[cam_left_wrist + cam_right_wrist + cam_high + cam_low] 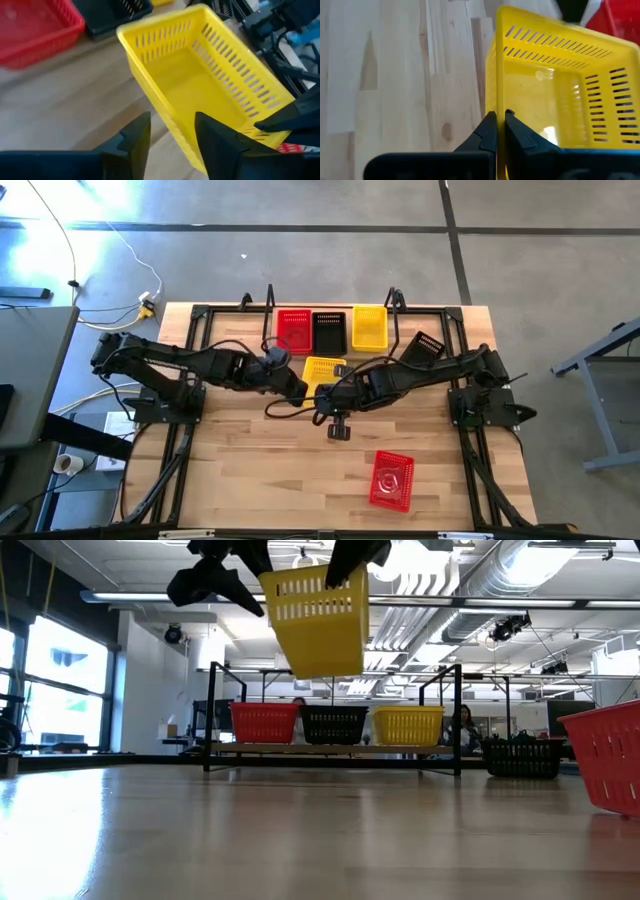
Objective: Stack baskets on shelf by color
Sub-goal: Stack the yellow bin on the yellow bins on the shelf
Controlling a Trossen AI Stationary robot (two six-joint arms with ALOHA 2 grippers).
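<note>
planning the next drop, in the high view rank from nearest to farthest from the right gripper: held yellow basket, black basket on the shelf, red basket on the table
From the right gripper:
1. Held yellow basket, in its grip.
2. Black basket, shelf middle.
3. Red basket, near table edge.

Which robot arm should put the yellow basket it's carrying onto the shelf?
The right one, probably. Its tool is already shut on the rim of the lifted yellow basket, while the left tool is open beside it. The yellow basket on the shelf sits on the right arm's side.
</note>
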